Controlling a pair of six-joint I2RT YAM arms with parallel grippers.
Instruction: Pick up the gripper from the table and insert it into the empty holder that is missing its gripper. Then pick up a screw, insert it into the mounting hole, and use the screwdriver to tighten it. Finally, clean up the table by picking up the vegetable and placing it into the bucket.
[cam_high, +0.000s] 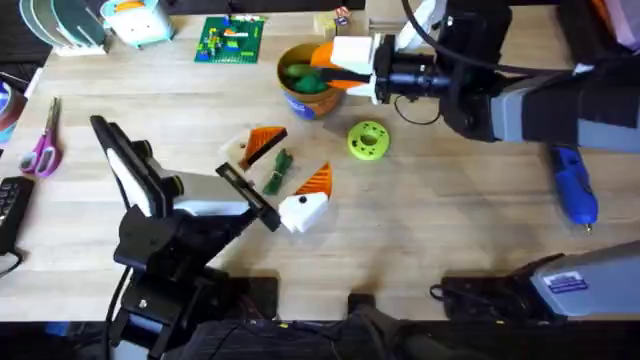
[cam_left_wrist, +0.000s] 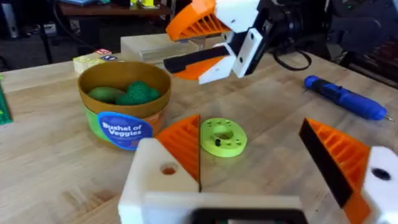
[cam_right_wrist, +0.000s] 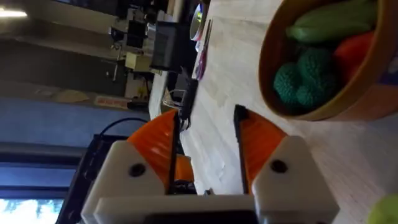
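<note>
Bucket (cam_high: 308, 92) under right gripper (cam_high: 335, 62), fingers parted, empty; left gripper (cam_high: 283, 178) parted, empty, above the table (cam_high: 450, 220)

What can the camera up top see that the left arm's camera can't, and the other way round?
The overhead view alone shows the scissors, the whole green brick plate and the small dark green vegetable lying on the table.

The left wrist view alone shows the "Bushel of Veggies" label on the bucket clearly enough to read.

Both show the bucket with green veggies inside, the lime-green disc, the blue screwdriver and the right gripper, open beside the bucket.
</note>
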